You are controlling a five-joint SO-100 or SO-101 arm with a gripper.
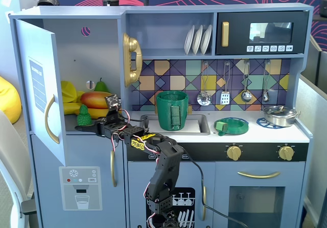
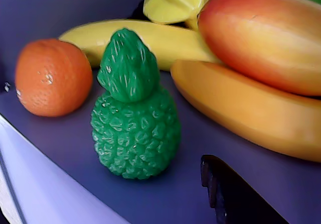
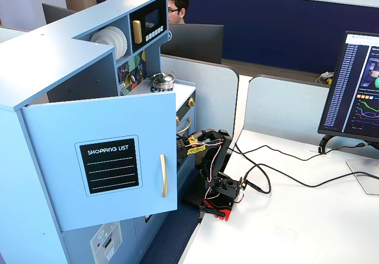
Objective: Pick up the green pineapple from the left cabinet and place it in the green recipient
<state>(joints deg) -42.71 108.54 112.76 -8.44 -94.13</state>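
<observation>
The green pineapple stands upright at the front of the shelf in the left cabinet, whose blue door is swung open. In the wrist view the pineapple fills the middle, free of the gripper. My gripper reaches into the cabinet just in front of and below the pineapple. It looks open; only one black finger shows, to the pineapple's lower right. The green recipient stands upright in the sink. In the other fixed view the door hides the pineapple.
An orange sits left of the pineapple. Bananas and a mango lie close behind and right. A pear is at the back. A flat green ring and a steel pot sit on the counter.
</observation>
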